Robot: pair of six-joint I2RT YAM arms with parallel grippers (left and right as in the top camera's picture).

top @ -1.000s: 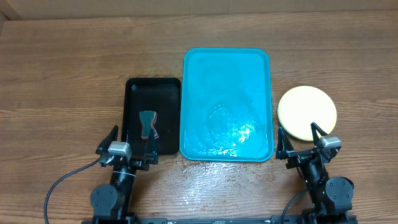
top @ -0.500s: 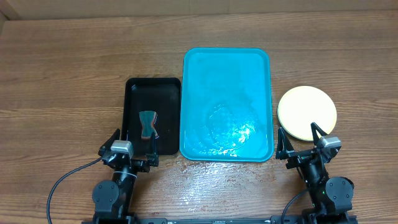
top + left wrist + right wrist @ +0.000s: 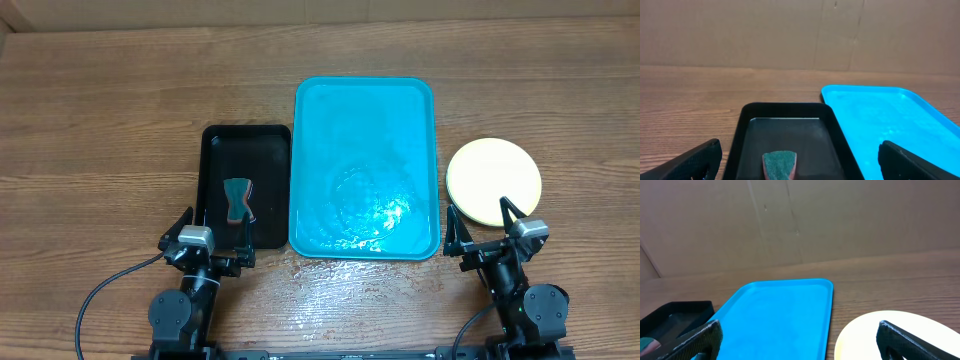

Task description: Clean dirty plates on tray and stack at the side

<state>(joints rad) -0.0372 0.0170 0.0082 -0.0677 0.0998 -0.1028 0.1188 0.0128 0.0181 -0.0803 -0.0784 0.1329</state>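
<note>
The turquoise tray (image 3: 365, 100) lies in the middle of the table with nothing on it; it also shows in the left wrist view (image 3: 890, 120) and the right wrist view (image 3: 775, 315). The pale yellow-green plates (image 3: 493, 180) sit in one pile on the table right of the tray, with no sauce visible on top; their edge shows in the right wrist view (image 3: 865, 332). My left gripper (image 3: 210, 238) is open and empty at the near end of the black tray. My right gripper (image 3: 484, 232) is open and empty just in front of the plates.
A smaller black tray (image 3: 222, 150) lies left of the turquoise tray and holds a green and orange sponge (image 3: 237, 200), also seen in the left wrist view (image 3: 780, 165). A cardboard wall (image 3: 800, 30) stands behind the table. Wet streaks lie in front of the turquoise tray.
My left gripper has hardly moved. The right arm, plates and trays have not moved.
</note>
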